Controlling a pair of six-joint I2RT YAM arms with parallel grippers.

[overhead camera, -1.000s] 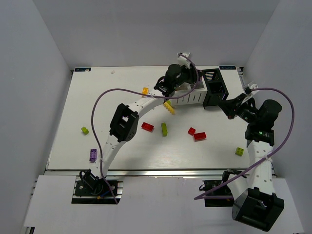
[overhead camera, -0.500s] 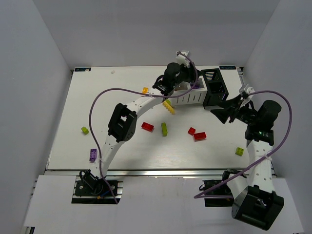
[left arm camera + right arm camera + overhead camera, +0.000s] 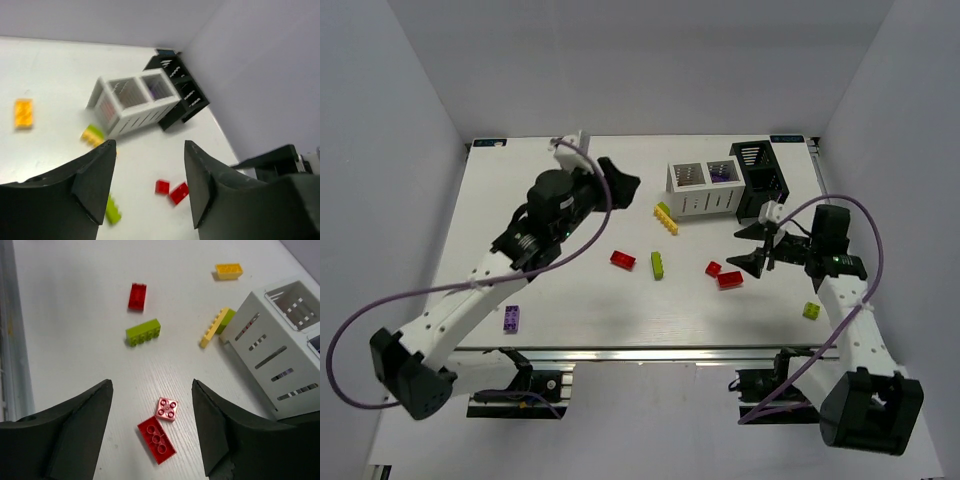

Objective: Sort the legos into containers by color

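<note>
My left gripper [image 3: 619,178] hangs open and empty above the table's back left, well left of the white box [image 3: 704,201]. That box has a purple brick [image 3: 721,173] in its right compartment, and the black bin [image 3: 761,181] stands against its right side. My right gripper [image 3: 749,250] is open and empty, well above the table just right of two red legos [image 3: 713,268] [image 3: 730,279]. In the right wrist view the small square one [image 3: 166,409] and the flat one [image 3: 156,440] lie between my open fingers. The left wrist view looks down on the box [image 3: 131,102] and bin [image 3: 176,85].
Loose bricks lie about: a yellow one [image 3: 667,221] leaning on a lime one by the box, a red [image 3: 622,259], a lime [image 3: 657,265], a lime at the right edge [image 3: 811,311], a purple at front left [image 3: 511,318], an orange [image 3: 23,112].
The left arm has pulled back from over the white box to the left and opened its jaws. The right gripper opened and dropped from beside the black bin toward the two red bricks.
</note>
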